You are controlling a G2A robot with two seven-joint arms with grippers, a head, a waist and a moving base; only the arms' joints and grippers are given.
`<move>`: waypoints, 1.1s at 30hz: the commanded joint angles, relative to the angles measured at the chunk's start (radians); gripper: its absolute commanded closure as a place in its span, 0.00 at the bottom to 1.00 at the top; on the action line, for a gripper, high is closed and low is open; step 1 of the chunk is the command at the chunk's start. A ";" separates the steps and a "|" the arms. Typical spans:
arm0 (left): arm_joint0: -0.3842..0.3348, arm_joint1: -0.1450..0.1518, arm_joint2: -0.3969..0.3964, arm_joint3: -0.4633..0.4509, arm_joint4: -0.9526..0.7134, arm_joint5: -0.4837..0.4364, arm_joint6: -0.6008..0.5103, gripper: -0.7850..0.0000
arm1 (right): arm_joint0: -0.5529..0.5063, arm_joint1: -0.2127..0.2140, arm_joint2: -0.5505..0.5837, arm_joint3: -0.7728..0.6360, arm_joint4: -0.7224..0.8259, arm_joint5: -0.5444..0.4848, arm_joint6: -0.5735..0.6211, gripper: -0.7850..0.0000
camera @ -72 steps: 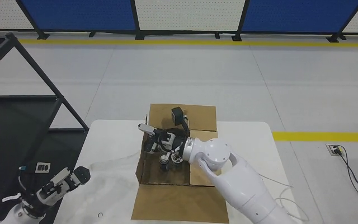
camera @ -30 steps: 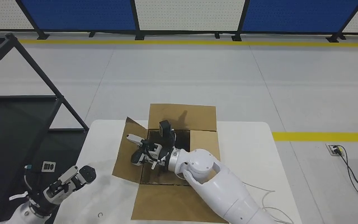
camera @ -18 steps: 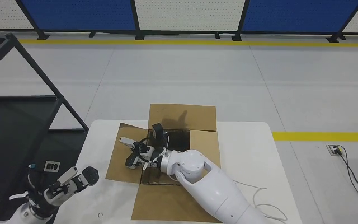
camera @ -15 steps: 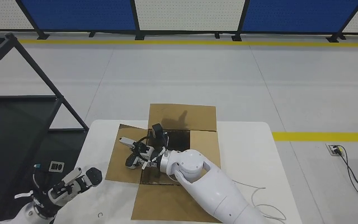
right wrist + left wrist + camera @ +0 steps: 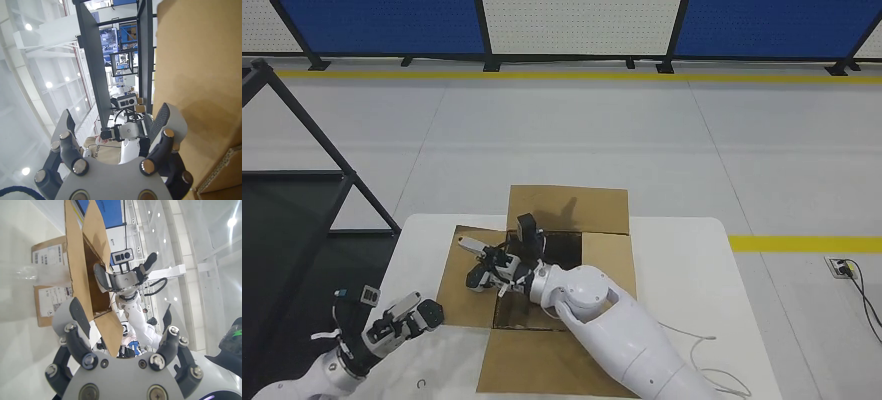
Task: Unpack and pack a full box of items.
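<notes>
Top view: we locate the cardboard box (image 5: 567, 206) near the middle of the white counter (image 5: 692, 262), with its flaps folded outward. The interior is too dark for us to tell what it holds.

Right arm. We identify the large white arm lying across the box as the right one, because its own wrist view has the left flap (image 5: 198, 56) close beside one finger. The right pincer (image 5: 478, 264) sits over the left flap (image 5: 464, 290), at the box's left rim. Its fingers are spread apart with nothing between them. In the left wrist view we see the right pincer (image 5: 124, 270) from the side. One finger (image 5: 100, 277) lies low by the inner face of the flap, and the other points away from the box. We cannot tell whether the low finger touches the cardboard.

Left arm. The left pincer (image 5: 428, 314) hangs over the near left part of the counter, apart from the box and facing its left side. In its own wrist view the left pincer (image 5: 122, 308) has its fingers wide apart and carries nothing. We also see paper labels (image 5: 47, 254) on the cardboard facing it.

Surroundings. A small dark ring (image 5: 420, 383) lies on the counter near its front edge. A black metal frame (image 5: 302, 150) stands to the counter's left, and blue partition panels (image 5: 382, 25) line the far side of the floor.
</notes>
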State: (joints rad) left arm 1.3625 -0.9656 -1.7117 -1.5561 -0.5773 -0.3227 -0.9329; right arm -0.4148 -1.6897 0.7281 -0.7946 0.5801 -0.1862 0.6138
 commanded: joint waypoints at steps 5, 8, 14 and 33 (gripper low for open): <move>-0.012 -0.001 0.019 0.018 0.027 0.024 0.006 0.00 | -0.061 0.040 0.088 -0.113 -0.075 -0.045 -0.017 0.00; -0.023 -0.001 0.035 0.028 0.043 0.037 0.008 0.00 | -0.109 0.063 0.136 -0.191 -0.113 -0.043 -0.026 0.00; -0.041 -0.002 0.063 0.048 0.088 0.060 0.011 0.00 | -0.210 0.099 0.218 -0.345 -0.184 -0.012 -0.040 0.00; -0.066 -0.002 0.095 0.072 0.143 0.039 0.018 0.00 | -0.323 0.130 0.306 -0.494 -0.237 0.043 -0.020 0.00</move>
State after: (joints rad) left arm 1.2941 -0.9676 -1.6154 -1.4807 -0.4357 -0.2726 -0.9201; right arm -0.7361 -1.5599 1.0324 -1.2873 0.3441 -0.1428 0.5925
